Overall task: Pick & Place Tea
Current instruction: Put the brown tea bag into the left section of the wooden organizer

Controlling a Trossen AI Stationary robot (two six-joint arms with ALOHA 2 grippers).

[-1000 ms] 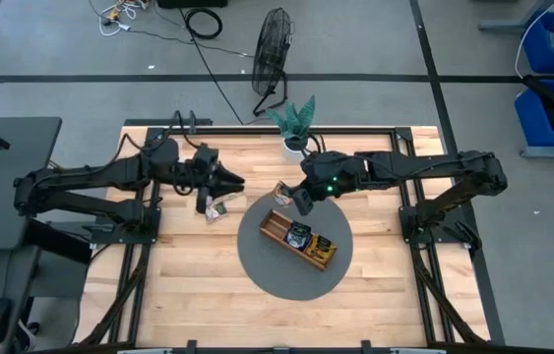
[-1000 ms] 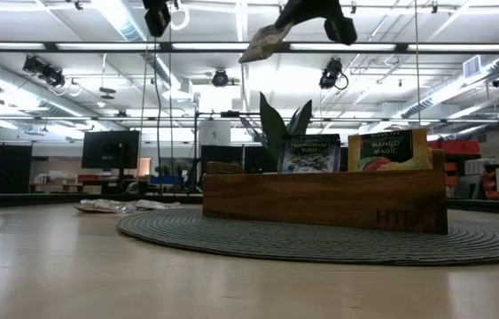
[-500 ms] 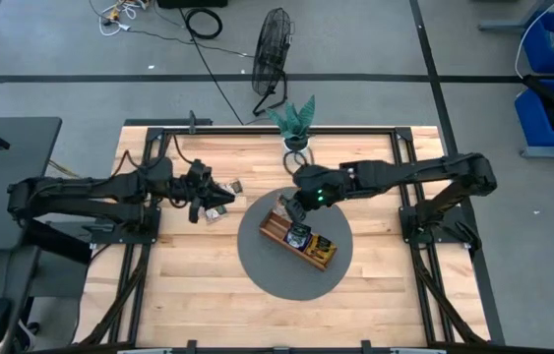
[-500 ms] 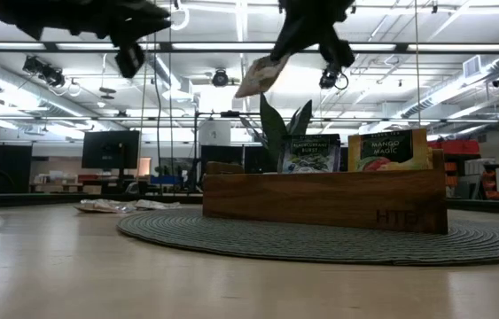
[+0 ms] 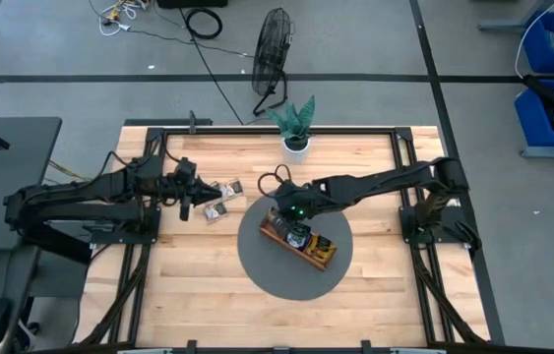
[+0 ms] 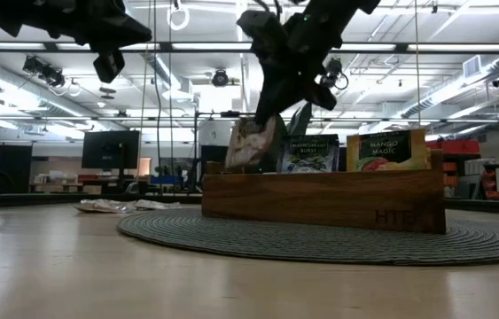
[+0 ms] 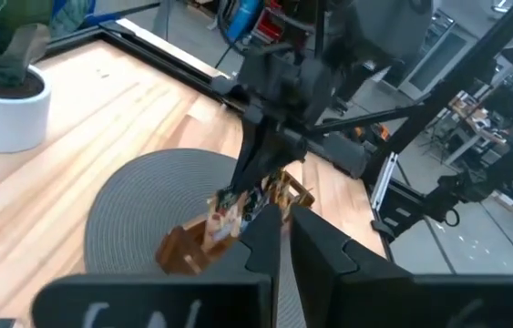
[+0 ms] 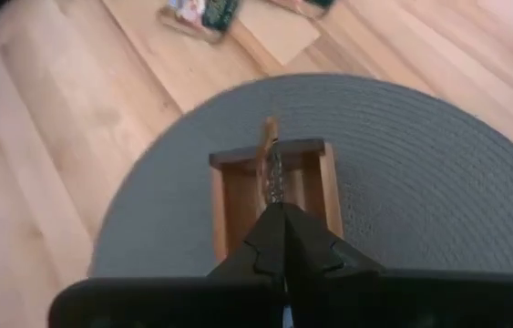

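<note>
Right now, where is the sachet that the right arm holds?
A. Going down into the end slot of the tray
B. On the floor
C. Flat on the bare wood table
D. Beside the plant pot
A: the right gripper holds the sachet edge-down in the end slot of the tray.

The table top (image 5: 208, 285) in the lower half of the high view is pale wood in glued strips, smooth with a soft sheen. At its centre the round grey mat (image 6: 320, 241) looks like woven cord, ribbed and matt. The tray (image 6: 320, 199) on it is darker brown wood with a satin finish. The sachets (image 6: 382, 151) standing in it look like printed paper or foil, slightly glossy. Both arms (image 5: 80, 192) are matt black, seemingly plastic and metal. At upper centre, the plant pot (image 7: 1, 114) is smooth white, glazed-looking.
</note>
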